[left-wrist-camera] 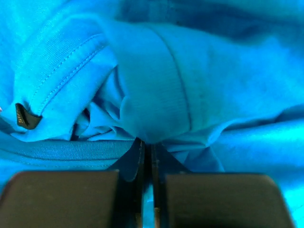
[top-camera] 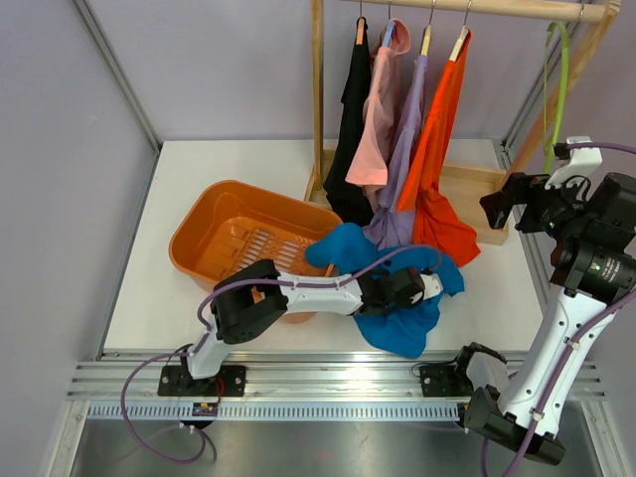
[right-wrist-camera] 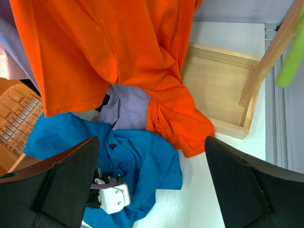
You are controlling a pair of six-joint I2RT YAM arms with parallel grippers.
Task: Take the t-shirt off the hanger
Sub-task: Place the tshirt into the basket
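Observation:
A blue t-shirt point(top-camera: 397, 288) lies crumpled on the white table, off the rail, next to the orange basket point(top-camera: 224, 238). My left gripper point(top-camera: 429, 286) is shut on a fold of the blue t-shirt point(left-wrist-camera: 156, 95); its jaws pinch the cloth point(left-wrist-camera: 148, 142). The shirt also shows in the right wrist view point(right-wrist-camera: 137, 161). My right gripper point(top-camera: 497, 206) hangs high at the right, open and empty point(right-wrist-camera: 152, 180). An empty green hanger point(top-camera: 558, 89) hangs at the right end of the rail.
Black point(top-camera: 350, 119), pink point(top-camera: 378, 109), lilac point(top-camera: 405, 139) and orange point(top-camera: 437, 149) shirts hang on a wooden rail point(top-camera: 477, 8). The rack's wooden base tray point(right-wrist-camera: 223, 90) sits behind the blue shirt. A metal rail runs along the near table edge.

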